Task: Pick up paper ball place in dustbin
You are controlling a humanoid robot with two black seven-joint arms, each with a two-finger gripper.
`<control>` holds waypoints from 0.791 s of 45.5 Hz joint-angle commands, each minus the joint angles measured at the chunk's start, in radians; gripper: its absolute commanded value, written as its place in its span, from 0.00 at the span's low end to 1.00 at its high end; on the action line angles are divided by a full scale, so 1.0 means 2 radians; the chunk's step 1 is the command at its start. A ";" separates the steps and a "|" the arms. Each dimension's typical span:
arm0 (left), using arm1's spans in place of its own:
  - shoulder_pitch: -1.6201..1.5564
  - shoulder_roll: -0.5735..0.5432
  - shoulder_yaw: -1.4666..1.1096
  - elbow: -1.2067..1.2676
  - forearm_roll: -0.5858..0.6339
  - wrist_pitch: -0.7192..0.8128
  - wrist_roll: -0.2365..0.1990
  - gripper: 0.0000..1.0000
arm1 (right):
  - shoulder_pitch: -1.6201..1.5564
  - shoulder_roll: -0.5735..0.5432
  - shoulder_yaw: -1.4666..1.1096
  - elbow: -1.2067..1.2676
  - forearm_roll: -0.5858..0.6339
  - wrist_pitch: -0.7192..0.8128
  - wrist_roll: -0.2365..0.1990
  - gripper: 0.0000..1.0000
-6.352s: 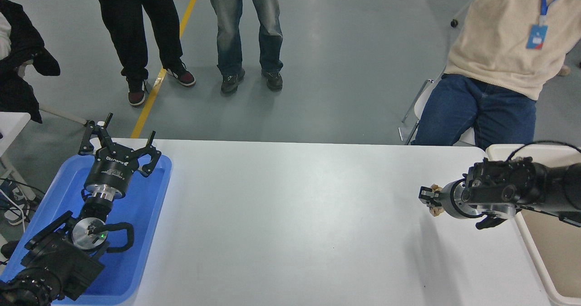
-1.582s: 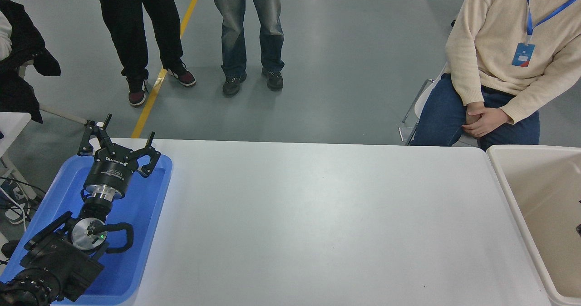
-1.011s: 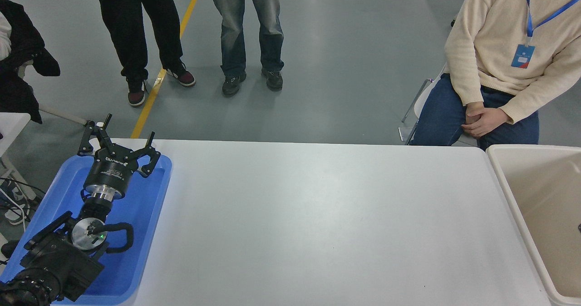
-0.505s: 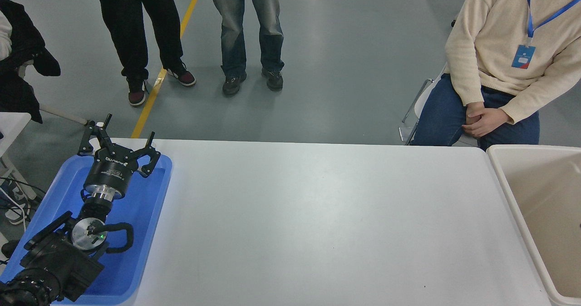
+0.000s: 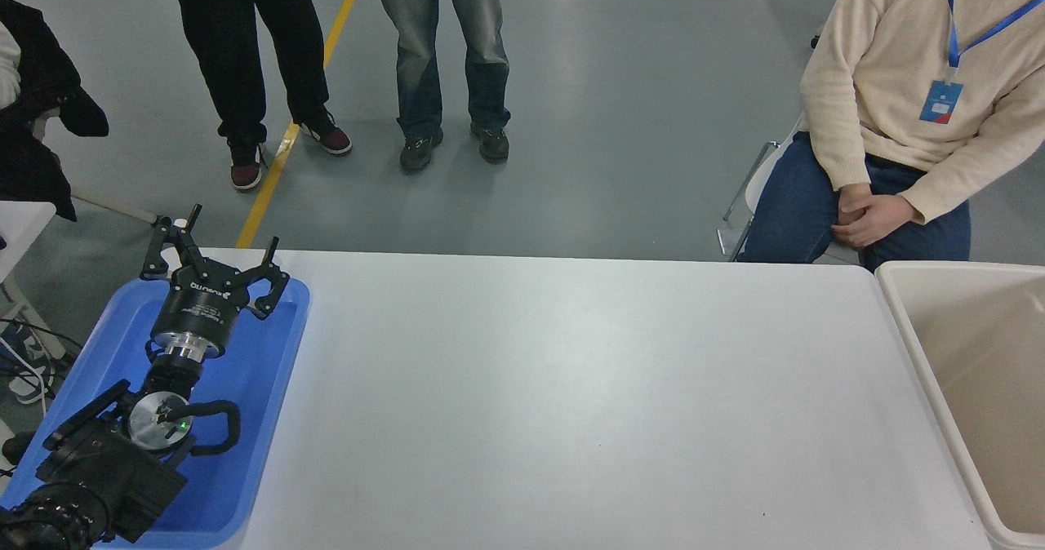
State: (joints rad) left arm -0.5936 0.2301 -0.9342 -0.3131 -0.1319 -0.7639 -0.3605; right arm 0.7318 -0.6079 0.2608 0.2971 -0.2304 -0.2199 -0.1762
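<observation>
The beige dustbin stands at the table's right edge, partly cut off by the picture. No paper ball shows anywhere; the part of the bin's inside that I see is bare. My left gripper is parked open over the far end of a blue tray at the lower left. My right arm and gripper are out of view.
A person in a cream sweater sits at the far right behind the table, hands clasped. Two people stand on the floor beyond the table. The white table lies between tray and bin.
The right gripper, shut on the paper ball near the bin 6.4 s ago, has left the picture. The last dark bit of it at the right edge is gone. Left arm unmoved.
</observation>
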 commanded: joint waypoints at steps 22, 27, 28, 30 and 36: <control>0.000 -0.001 0.000 0.000 0.000 0.000 0.000 1.00 | -0.131 0.035 0.452 0.272 -0.001 0.080 0.110 1.00; 0.000 -0.001 0.000 0.000 0.000 0.000 0.000 1.00 | -0.166 0.058 0.462 0.329 -0.005 0.084 0.166 1.00; 0.000 -0.001 0.000 -0.001 0.000 0.000 0.000 1.00 | -0.169 0.062 0.462 0.336 -0.011 0.084 0.172 1.00; 0.000 -0.001 0.000 -0.001 0.000 0.000 0.000 1.00 | -0.174 0.071 0.462 0.343 -0.026 0.080 0.182 1.00; 0.000 -0.001 0.000 0.000 0.000 0.000 0.000 1.00 | -0.192 0.114 0.466 0.347 -0.096 0.062 0.225 1.00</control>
State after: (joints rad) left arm -0.5937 0.2289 -0.9343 -0.3131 -0.1323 -0.7639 -0.3605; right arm 0.4435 -0.4973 1.1202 0.8917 -0.2811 -0.0858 0.1074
